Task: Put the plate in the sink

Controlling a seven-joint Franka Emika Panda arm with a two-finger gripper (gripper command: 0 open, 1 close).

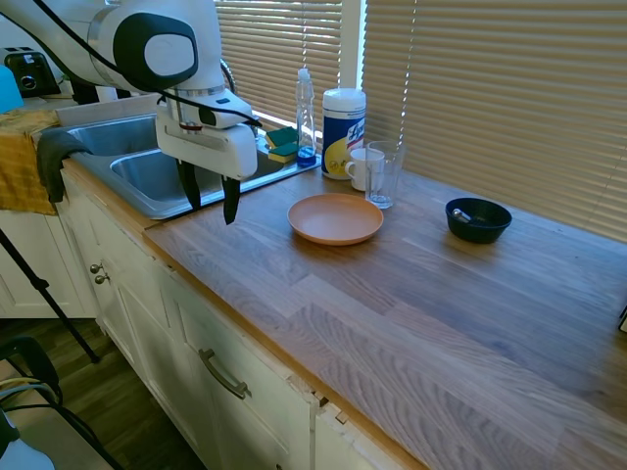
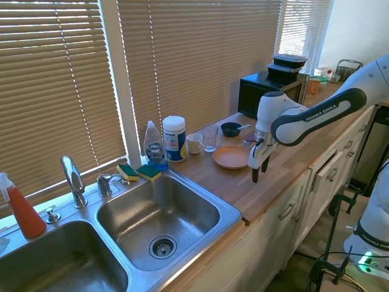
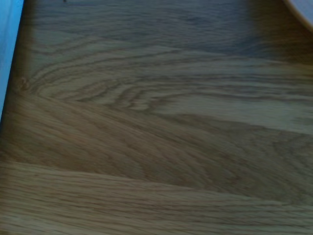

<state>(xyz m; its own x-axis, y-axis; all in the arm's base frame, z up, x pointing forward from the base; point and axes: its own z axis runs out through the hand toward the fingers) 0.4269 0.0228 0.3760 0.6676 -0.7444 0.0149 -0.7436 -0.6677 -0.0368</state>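
We see a long wooden countertop [image 1: 421, 294] under slatted blinds, and we take the sink [image 2: 158, 216] as our landmark: a steel double basin set into the counter's end, with a curved faucet [image 2: 73, 179] at its back rim. The white arm reaches over the counter just beside the sink's edge, and its gripper [image 1: 209, 201] hangs pointing down above bare wood, fingers spread apart and pinching nothing. The plate [image 1: 335, 217], peach-orange and shallow, lies flat on the counter beyond the gripper from the sink, near it but not touching. Away from the sink past the plate sits a small dark bowl [image 1: 478, 219]. Behind the plate, toward the blinds, stand a wipes canister [image 1: 343, 132], a white mug [image 1: 364, 167] and a clear glass [image 1: 384, 174], close together. A dish-soap bottle [image 2: 155, 146] and two sponges [image 2: 138, 172] sit at the sink's back corner. The wrist view shows wood grain, with a pale sliver of plate rim at one corner and the sink's edge at the left.
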